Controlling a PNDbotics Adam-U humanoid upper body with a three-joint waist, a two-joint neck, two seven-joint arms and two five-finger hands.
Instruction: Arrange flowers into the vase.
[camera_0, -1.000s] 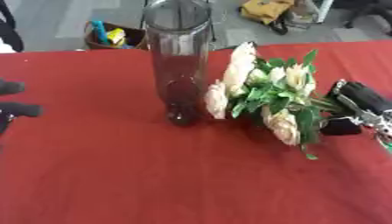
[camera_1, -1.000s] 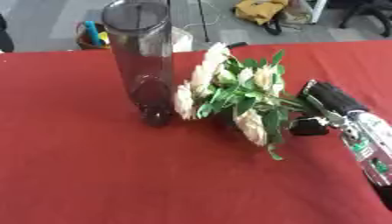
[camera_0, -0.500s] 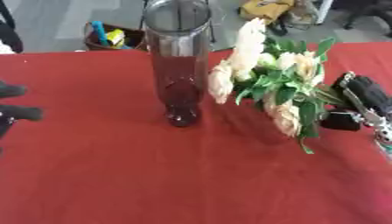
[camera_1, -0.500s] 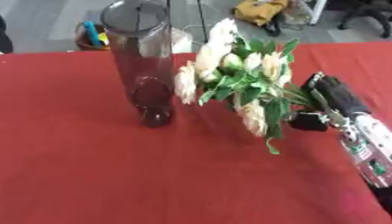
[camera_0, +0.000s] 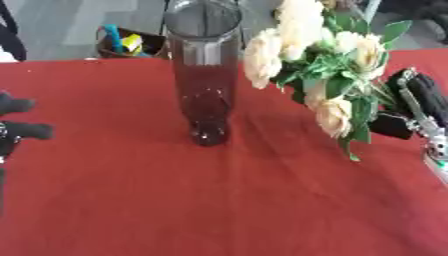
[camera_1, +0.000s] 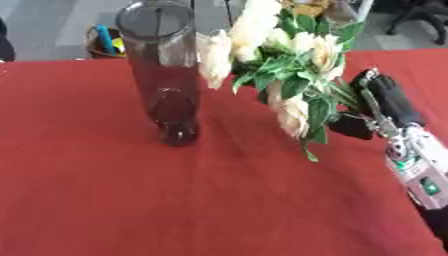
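The right robot hand (camera_1: 378, 107) has its fingers curled round the stems of a bunch of cream roses with green leaves (camera_1: 280, 60), held up off the red cloth surface (camera_0: 219, 200) to the right of the tall clear glass cylinder vase (camera_0: 203, 70). The vase stands upright, nothing in it. The left robot hand (camera_0: 16, 127) rests at the left edge, fingers relaxed. To do this well, I'd swing the stem ends over the vase mouth, bunch upright, before lowering.
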